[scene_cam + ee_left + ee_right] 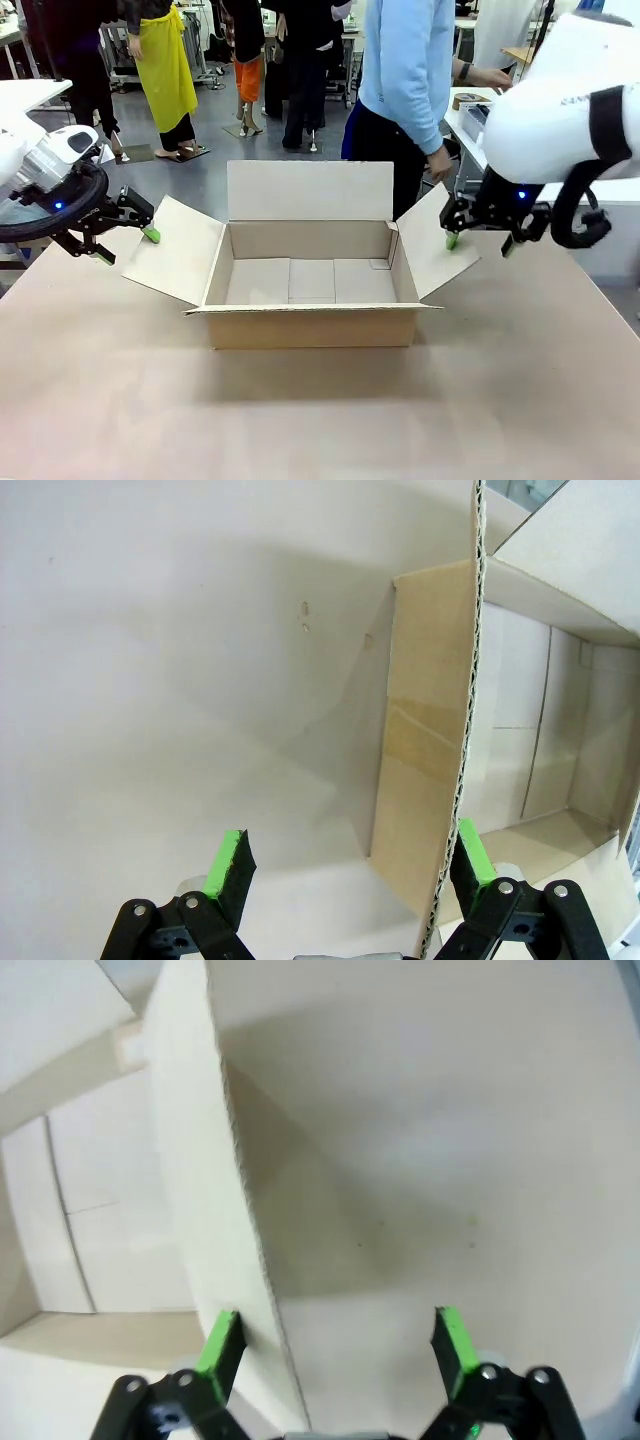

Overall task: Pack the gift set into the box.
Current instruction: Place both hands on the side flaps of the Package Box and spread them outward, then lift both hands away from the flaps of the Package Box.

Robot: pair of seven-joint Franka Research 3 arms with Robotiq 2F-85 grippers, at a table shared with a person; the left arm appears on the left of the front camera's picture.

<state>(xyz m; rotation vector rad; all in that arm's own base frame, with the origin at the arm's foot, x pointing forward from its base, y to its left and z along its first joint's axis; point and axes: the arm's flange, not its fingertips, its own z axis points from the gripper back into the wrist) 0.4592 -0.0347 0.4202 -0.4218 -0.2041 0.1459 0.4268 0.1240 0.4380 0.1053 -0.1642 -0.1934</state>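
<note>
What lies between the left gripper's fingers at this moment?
The corrugated edge of the box's side flap runs between the left gripper's open fingers, close beside one pad, as the left wrist view shows.

left end effector (128,246) and right end effector (480,241) — jaws spread wide on both, each tilted down and inward

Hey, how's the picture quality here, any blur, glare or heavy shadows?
Front view: sharp, evenly lit, a soft shadow on the table in front of the box. Left wrist view: fairly crisp, the edge of one flap bowed by the wide lens. Right wrist view: softest, the other flap blurred, its shadow across the table. No glare.
</note>
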